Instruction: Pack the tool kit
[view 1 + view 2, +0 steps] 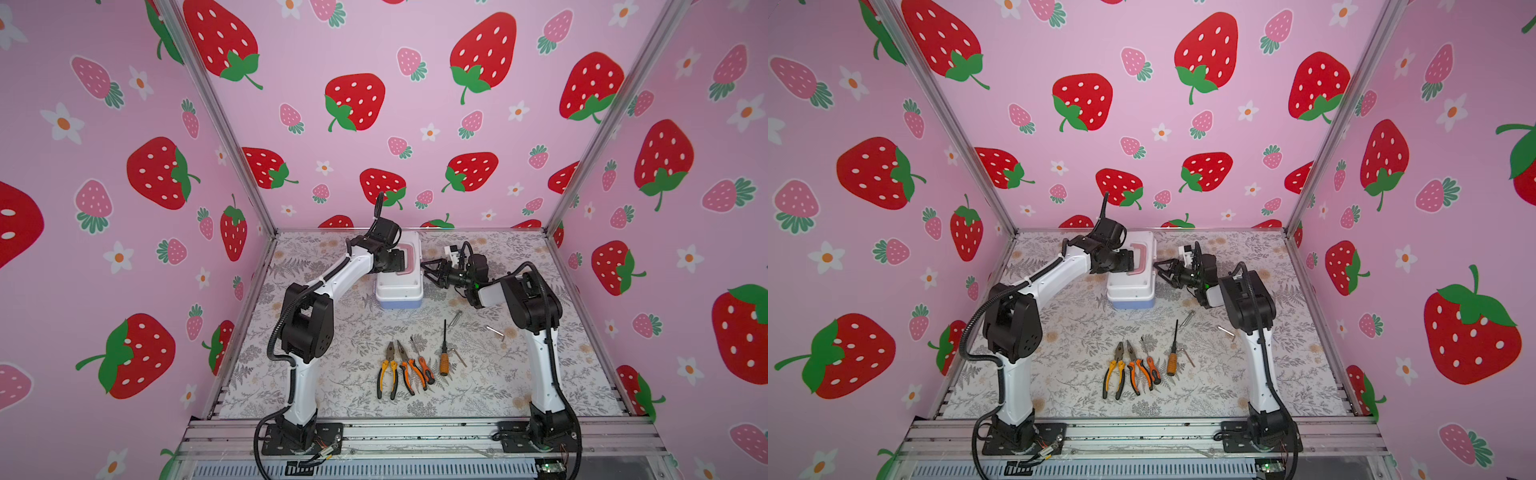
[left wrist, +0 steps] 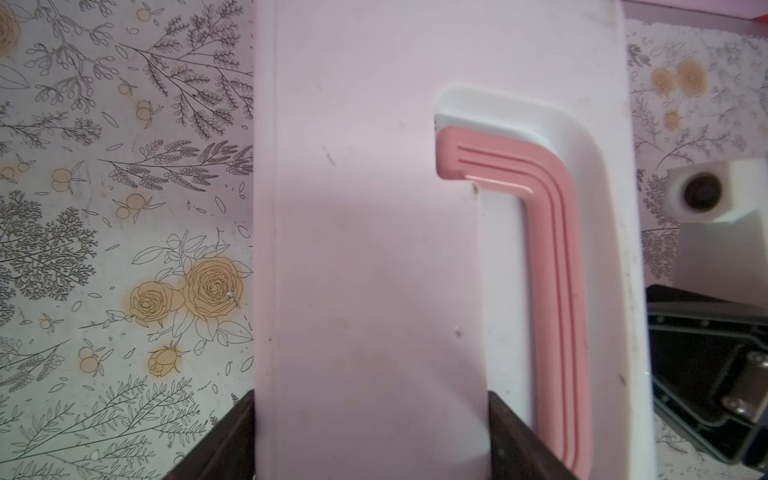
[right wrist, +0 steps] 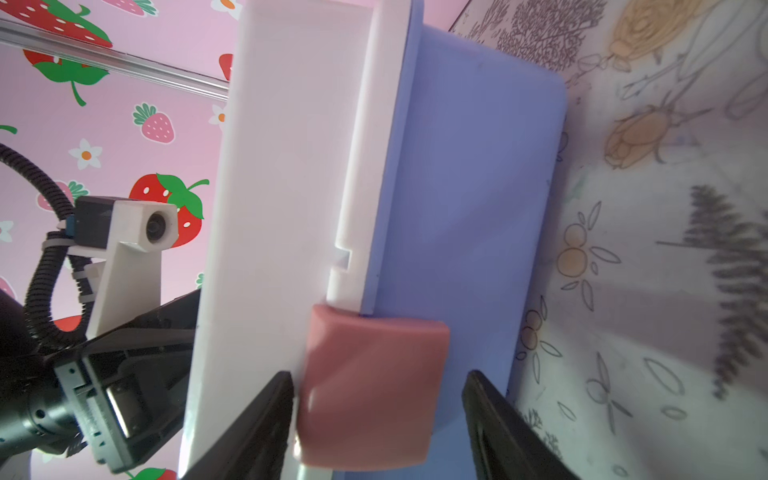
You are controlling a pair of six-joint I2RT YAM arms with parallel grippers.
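— Plastic, is it? How will that tool kit (image 1: 399, 286) handle?

— Light, I'd judge, and stiff. It's smooth-sided too, so it could skid on the desk (image 1: 332, 382) if pushed. It sits shut at the back middle, with loose pliers (image 1: 387, 370) and a screwdriver (image 1: 444, 353) lying well in front of it.

— Where to take hold?

— The pink latch (image 3: 374, 386), on the side facing the right arm (image 1: 528, 299), looks the way in. The pink handle (image 2: 548, 249) lies flat in its recess, so it's poor for pinching. The white lid (image 2: 365, 208) wants steadying while the latch is worked.

— And the arms?

— The left arm (image 1: 332, 270) reaches over from above, wrist bent down. The left hand (image 2: 372, 399) is clamped across the lid, one finger at its outer edge and one in the handle recess. The right arm comes in low and sideways, elbow raised. The right hand (image 3: 378, 374) is released, its fingers straddling the latch, one touching it and one apart.
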